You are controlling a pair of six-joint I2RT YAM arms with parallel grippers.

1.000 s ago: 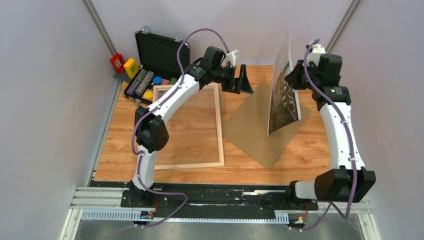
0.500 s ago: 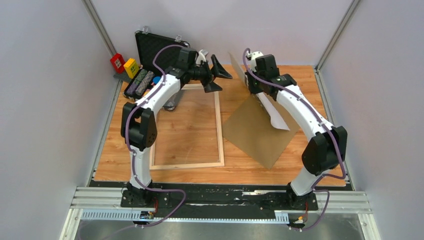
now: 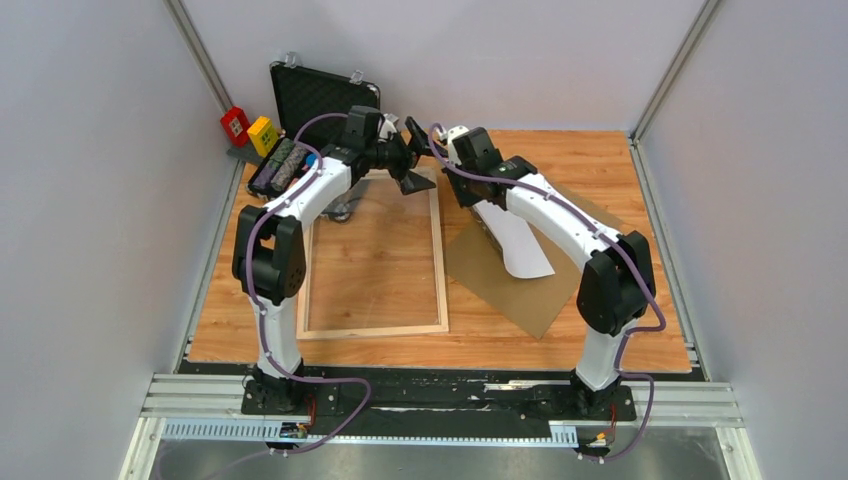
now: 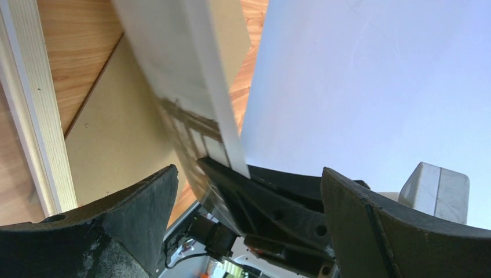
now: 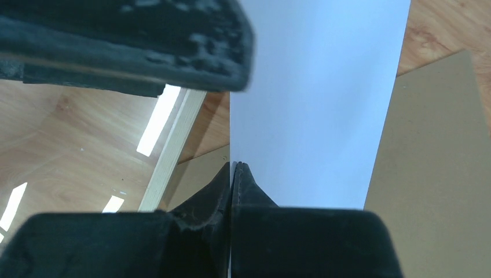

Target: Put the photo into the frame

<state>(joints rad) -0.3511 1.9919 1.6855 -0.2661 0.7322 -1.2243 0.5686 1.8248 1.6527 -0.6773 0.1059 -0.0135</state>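
Placement is not yet done: the pale wooden rectangular frame (image 3: 441,262) lies flat and unfilled on the bench (image 3: 620,170), while the large white-backed photo (image 3: 524,250) hangs tilted over the brown backing board (image 3: 520,295) beside it. The right pincer (image 5: 231,166) is clamped on the photo's edge; the left pincer (image 4: 249,179) gapes wide, empty, nearby. The printed face is mostly turned away.

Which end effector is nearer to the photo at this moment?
Right. The right end effector is shut on the edge of the photo; the left end effector stands open close beside it.

frame (image 3: 375,330) left of backing board (image 3: 520,290); photo (image 3: 522,245) over it; case (image 3: 310,100) behind frame
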